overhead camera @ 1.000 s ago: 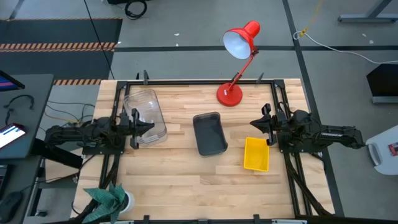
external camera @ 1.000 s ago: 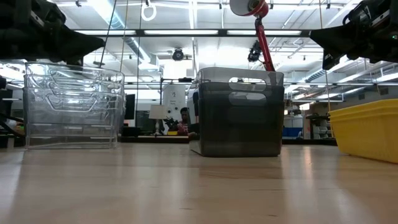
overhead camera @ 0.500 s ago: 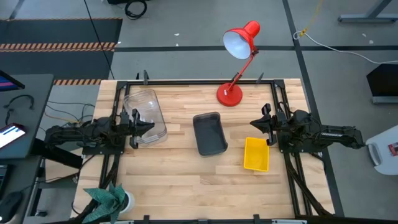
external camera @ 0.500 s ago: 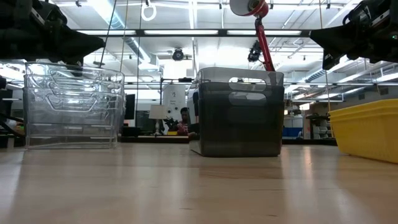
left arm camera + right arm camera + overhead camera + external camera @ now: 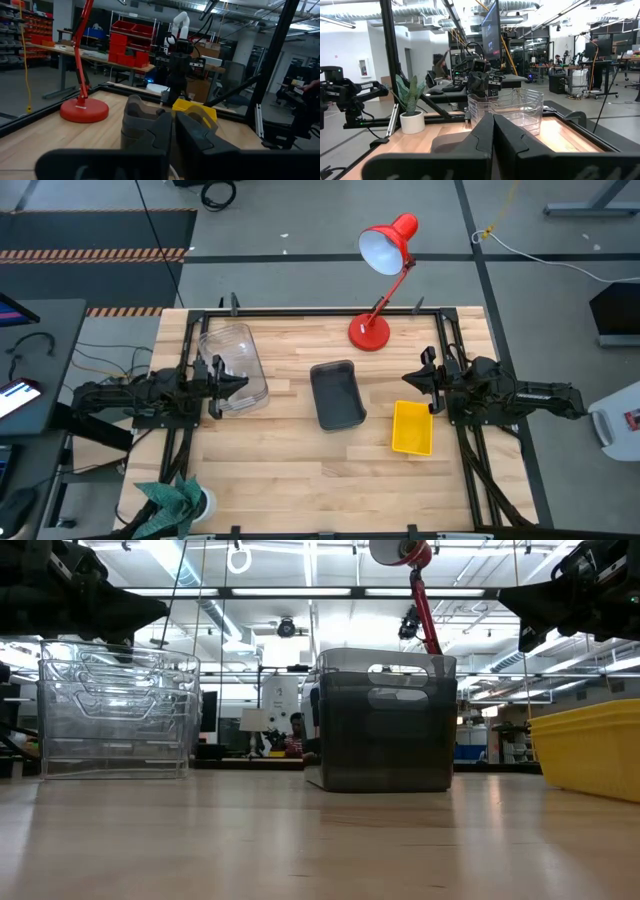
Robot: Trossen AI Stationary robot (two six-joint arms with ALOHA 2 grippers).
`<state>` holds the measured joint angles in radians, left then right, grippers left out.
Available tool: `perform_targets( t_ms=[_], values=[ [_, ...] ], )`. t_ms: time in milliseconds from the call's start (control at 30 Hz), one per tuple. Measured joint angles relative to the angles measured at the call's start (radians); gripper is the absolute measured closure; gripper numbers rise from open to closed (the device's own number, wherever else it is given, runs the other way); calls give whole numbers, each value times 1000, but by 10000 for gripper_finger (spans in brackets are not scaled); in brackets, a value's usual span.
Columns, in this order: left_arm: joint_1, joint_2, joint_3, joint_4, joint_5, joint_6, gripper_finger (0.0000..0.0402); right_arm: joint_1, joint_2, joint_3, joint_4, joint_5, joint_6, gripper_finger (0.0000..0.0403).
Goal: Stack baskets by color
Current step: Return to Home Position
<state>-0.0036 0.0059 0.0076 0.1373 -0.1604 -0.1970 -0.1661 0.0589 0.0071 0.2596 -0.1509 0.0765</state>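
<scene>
Several clear baskets (image 5: 235,365) stand nested in one stack on the table's left part, also seen in the low view (image 5: 115,710). A stack of nested dark grey baskets (image 5: 336,393) stands upright at the middle, and a yellow basket (image 5: 412,427) to its right. My left gripper (image 5: 243,385) hangs shut over the near right corner of the clear stack; its wrist view looks past the shut fingers (image 5: 173,116) at the grey stack (image 5: 137,117). My right gripper (image 5: 408,383) hangs shut above the table, beyond the yellow basket's far end, and faces the clear stack (image 5: 512,107).
A red desk lamp stands on its round base (image 5: 368,332) at the table's far middle, its head (image 5: 385,245) reaching past the far edge. A potted plant (image 5: 175,498) sits at the near left corner. Black frame rails (image 5: 320,311) run along the table's edges.
</scene>
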Motion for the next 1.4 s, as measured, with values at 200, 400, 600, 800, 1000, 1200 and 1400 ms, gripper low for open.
perform_targets(
  t_ms=[200,400,600,800,1000,1200,1400],
  values=[
    [0,0,0,0,0,0,374,0,0,0,0,0,0,386],
    [0,0,0,0,0,0,380,10,0,0,-10,0,0,386],
    [0,0,0,0,0,0,371,13,0,0,-10,0,0,386],
    [0,0,0,0,0,0,370,13,0,0,-10,0,0,386],
    [0,0,0,0,0,0,377,13,0,0,-10,0,0,386],
    [0,0,-1,0,0,0,373,13,0,0,-9,0,0,386],
    [0,0,-1,0,0,0,366,13,0,0,-9,0,0,386]
  ],
)
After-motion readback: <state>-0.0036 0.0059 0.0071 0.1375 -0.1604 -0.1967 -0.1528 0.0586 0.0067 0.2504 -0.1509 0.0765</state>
